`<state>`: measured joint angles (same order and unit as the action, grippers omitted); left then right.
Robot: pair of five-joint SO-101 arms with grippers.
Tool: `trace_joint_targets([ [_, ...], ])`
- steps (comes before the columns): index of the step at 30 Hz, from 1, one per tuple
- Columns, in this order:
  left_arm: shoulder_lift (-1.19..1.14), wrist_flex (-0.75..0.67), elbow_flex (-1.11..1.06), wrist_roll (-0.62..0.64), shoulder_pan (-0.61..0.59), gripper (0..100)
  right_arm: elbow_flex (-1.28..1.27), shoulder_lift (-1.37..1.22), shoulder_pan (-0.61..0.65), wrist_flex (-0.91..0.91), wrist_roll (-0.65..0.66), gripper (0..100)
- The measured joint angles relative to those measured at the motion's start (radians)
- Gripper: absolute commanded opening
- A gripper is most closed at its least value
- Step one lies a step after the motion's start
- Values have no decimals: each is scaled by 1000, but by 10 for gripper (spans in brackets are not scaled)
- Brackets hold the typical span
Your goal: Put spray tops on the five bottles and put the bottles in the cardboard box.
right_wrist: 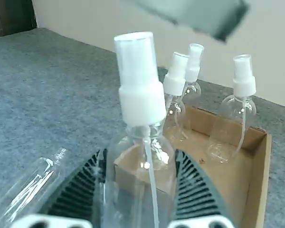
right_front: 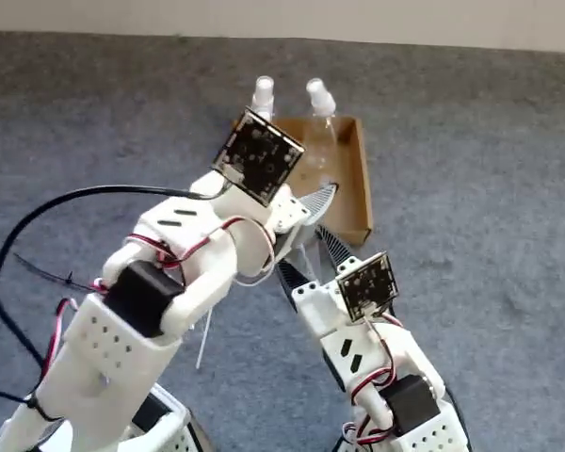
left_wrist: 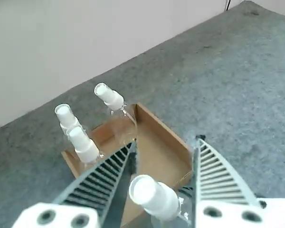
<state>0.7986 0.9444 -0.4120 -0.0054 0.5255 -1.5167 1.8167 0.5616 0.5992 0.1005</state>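
The right arm's jaws are clamped on the round belly of a clear bottle, which stands upright with its white cylindrical spray top above them. The left arm's jaws hang open on either side of that top. Just outside the right jaws a bare-necked bottle lies on the grey table. Beyond them, three capped bottles stand in the cardboard box. If the left jaws close off-centre, the smooth, glossy plastic could twist or slip, leaving the top crooked.

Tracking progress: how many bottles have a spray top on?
4. Three stand in the cardboard box: the nearest bottle, the bottle behind it and a third bottle. The fourth bottle is upright in the right gripper, short of the box. A topless bottle lies beside it.
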Motion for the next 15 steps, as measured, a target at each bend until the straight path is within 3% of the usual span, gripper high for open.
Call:
trace_joint_targets([
  [4,2,183,143,-2,-46,178,0,0,-46,0,0,5],
  [8,71,338,203,-2,-213,180,11,-8,-95,0,0,5],
  [15,339,334,-49,-2,-437,183,226,-279,-61,-20,0,5],
])
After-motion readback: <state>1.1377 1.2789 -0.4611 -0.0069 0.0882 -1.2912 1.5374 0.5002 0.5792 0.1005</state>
